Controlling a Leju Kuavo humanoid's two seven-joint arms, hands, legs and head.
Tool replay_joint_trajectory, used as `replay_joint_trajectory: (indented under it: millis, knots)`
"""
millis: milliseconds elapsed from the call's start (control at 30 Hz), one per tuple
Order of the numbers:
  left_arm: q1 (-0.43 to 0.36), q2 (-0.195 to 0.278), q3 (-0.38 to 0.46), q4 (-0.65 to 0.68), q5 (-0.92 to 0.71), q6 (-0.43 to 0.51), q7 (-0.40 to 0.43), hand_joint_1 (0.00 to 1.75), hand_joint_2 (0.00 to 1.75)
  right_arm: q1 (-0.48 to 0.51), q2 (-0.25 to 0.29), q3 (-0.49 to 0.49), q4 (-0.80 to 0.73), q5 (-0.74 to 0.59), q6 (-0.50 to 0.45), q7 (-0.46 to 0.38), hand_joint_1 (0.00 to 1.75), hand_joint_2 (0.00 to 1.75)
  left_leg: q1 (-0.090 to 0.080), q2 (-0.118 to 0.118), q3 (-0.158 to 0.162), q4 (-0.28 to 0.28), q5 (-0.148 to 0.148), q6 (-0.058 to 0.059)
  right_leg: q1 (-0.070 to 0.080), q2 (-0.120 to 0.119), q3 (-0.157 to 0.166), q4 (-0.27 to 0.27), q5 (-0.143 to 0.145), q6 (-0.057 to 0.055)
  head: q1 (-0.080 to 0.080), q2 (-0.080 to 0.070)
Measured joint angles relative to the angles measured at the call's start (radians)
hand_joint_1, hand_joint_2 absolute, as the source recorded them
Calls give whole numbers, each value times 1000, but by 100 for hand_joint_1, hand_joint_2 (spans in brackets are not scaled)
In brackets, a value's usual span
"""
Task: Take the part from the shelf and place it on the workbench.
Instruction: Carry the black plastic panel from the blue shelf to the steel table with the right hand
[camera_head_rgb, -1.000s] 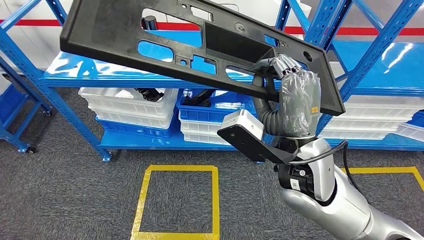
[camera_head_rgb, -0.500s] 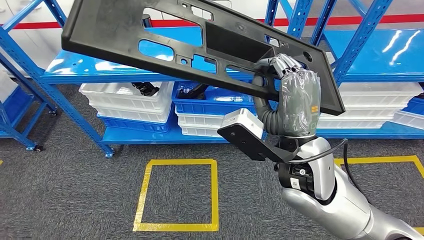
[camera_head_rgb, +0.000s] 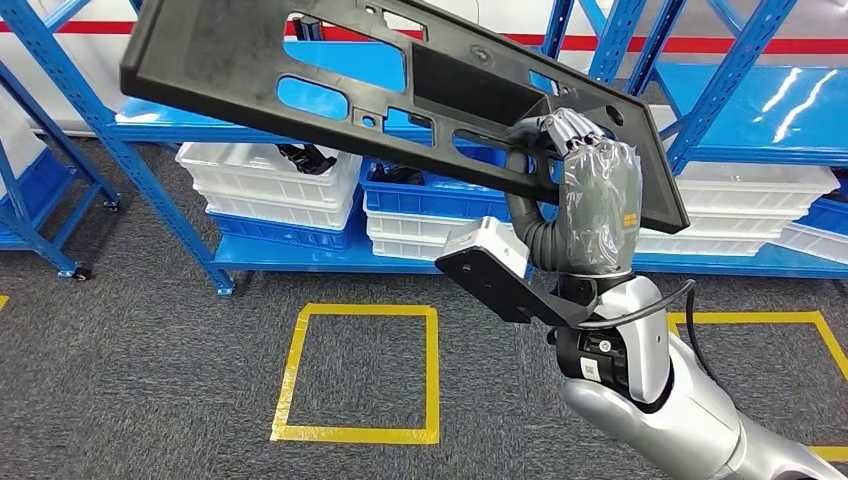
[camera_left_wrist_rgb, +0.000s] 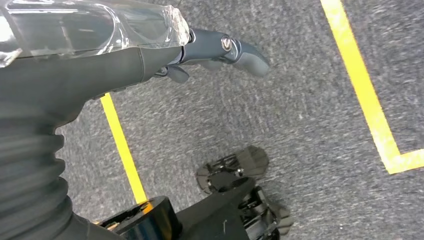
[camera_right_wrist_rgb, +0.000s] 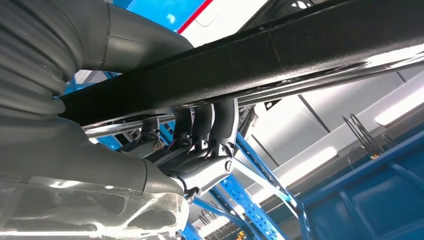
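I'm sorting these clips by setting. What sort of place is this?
Probably a factory storeroom or warehouse: blue steel shelving holding stacked white bins and blue bins, yellow tape squares marked on grey carpet, and a large black moulded part gripped by the right hand.

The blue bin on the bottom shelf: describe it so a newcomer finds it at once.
Start at the blue rack and go down to its lowest shelf, where bins stand in stacks. Behind the held black part, the blue bin tops the middle white stack, alone in blue there.
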Motion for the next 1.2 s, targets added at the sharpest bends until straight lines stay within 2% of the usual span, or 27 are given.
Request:
replay_joint_trajectory:
  millis: [33,67,133,167,200,267,333,400,467,500,533,567,600,633,700,733,767,833,867,900,933,1000,1033,1067,1100,1133,1200]
  knots:
    - [1,0,0,0,2,0,0,0,175,0,0,0,2,0,-1,0,175,175,0,0,-9,2,6,-1,0,0,18,-12,14,-1,0,0]
    - [1,0,0,0,3,0,0,0,175,0,0,0,3,0,-1,0,175,175,-1,-1,-18,4,11,-2,0,0,56,-67,41,-3,1,0]
    - [0,0,0,0,4,0,0,0,175,-2,1,0,4,0,-2,0,175,175,-2,-3,-30,10,20,-8,3,0,159,-227,88,-12,3,0]
    - [0,0,0,0,5,1,0,0,175,-3,1,0,4,0,-3,0,175,175,-3,-3,-34,11,25,-14,6,0,192,-283,100,-17,4,0]
    - [0,0,0,0,6,1,0,0,175,-5,2,0,4,0,-3,0,175,175,-3,-3,-36,12,29,-19,10,0,208,-313,103,-21,5,0]
    - [0,0,0,0,7,2,0,0,175,-6,3,0,5,-1,-4,0,175,175,-2,-2,-40,10,40,-32,15,0,204,-318,109,-29,7,0]
    - [0,1,0,0,8,2,0,0,175,-6,4,0,7,-1,-5,-1,175,175,-2,-3,-44,13,40,-40,11,-1,199,-322,118,-38,8,0]
    - [0,2,0,0,10,2,-1,0,175,-7,7,1,8,-1,-5,-1,175,175,0,-3,-70,74,-15,-49,4,-4,187,-326,132,-48,6,0]
    - [0,2,0,0,12,3,-2,0,175,-6,10,1,9,-1,-6,-1,175,175,5,-3,-122,216,-112,-60,2,-5,167,-327,149,-55,4,0]
    - [0,3,0,0,12,3,-2,0,175,-5,11,1,10,-1,-6,-1,175,175,7,-3,-143,285,-144,-64,2,-5,155,-326,157,-55,4,0]
    - [0,3,0,0,13,3,-3,0,175,-5,12,2,11,-1,-6,-1,175,175,8,-3,-151,327,-157,-67,2,-5,144,-326,165,-54,4,0]
    - [0,3,0,0,13,3,-3,0,175,-4,13,2,12,-1,-6,-1,175,175,9,-3,-139,329,-148,-68,3,-5,133,-325,173,-52,4,0]
    - [0,4,0,0,13,3,-4,0,175,-4,13,2,13,-1,-6,-1,175,175,9,-3,-106,290,-125,-68,3,-5,124,-325,180,-50,4,0]
    - [-1,5,0,0,13,3,-4,0,175,-4,13,2,13,-1,-6,-1,175,175,9,-3,-56,214,-96,-66,3,-4,117,-324,186,-47,4,0]
    - [-4,6,0,0,14,3,-5,0,175,-4,14,2,13,-1,-6,-1,175,175,5,-4,40,59,-67,-55,4,-4,106,-323,197,-39,5,0]
    - [-5,6,0,0,14,3,-6,0,175,-5,15,2,14,-1,-7,-1,175,175,2,-5,65,15,-62,-48,5,-4,104,-323,202,-34,5,0]
    - [-6,6,0,0,14,3,-6,0,175,-5,16,2,14,-1,-7,-1,175,175,-1,-6,70,0,-64,-40,5,-5,101,-323,208,-28,6,0]
    - [-6,6,0,0,14,3,-6,0,175,-6,17,2,16,-1,-9,-1,175,175,-2,-6,59,3,-53,-26,4,-4,96,-320,213,-17,7,0]
    - [-7,7,0,0,14,3,-6,0,175,-6,17,2,16,-3,-10,-1,175,175,-1,-5,53,2,-47,-18,3,-4,88,-308,202,-12,8,0]
    - [-8,7,0,0,15,3,-6,0,175,-6,17,1,18,-6,-11,-1,175,175,1,-4,47,1,-40,-10,2,-3,74,-279,175,-8,9,0]
    - [-8,8,0,0,15,3,-6,0,175,-6,16,1,19,-11,-12,-1,175,175,2,-3,39,0,-31,-3,1,-2,53,-226,133,-5,10,0]
    - [-9,9,0,0,16,3,-6,0,175,-4,17,1,21,-26,-16,-2,175,175,-1,-2,21,1,-17,3,1,-2,2,-80,46,-1,12,0]
    - [-9,9,0,0,16,3,-6,0,175,-3,17,1,22,-37,-17,-2,175,175,-3,-2,11,2,-11,4,1,-2,-14,-20,21,0,12,0]
    - [-8,9,0,0,17,3,-6,0,175,-2,17,1,24,-47,-18,-3,175,175,-4,-2,1,4,-4,4,1,-2,-14,5,18,-1,12,0]
    - [-8,9,0,0,18,3,-6,0,175,-2,17,1,26,-58,-19,-3,175,175,-6,-3,-8,5,2,4,1,-2,9,-12,33,-3,12,0]
    - [-8,9,0,0,18,3,-6,0,175,-2,17,1,27,-69,-19,-3,175,175,-7,-4,-15,6,7,3,2,-2,53,-73,60,-8,12,0]
    - [-8,9,0,0,18,5,-8,0,175,-5,17,0,28,-99,-19,-4,175,175,-9,-5,-23,6,16,-1,8,-3,160,-238,99,-22,12,0]
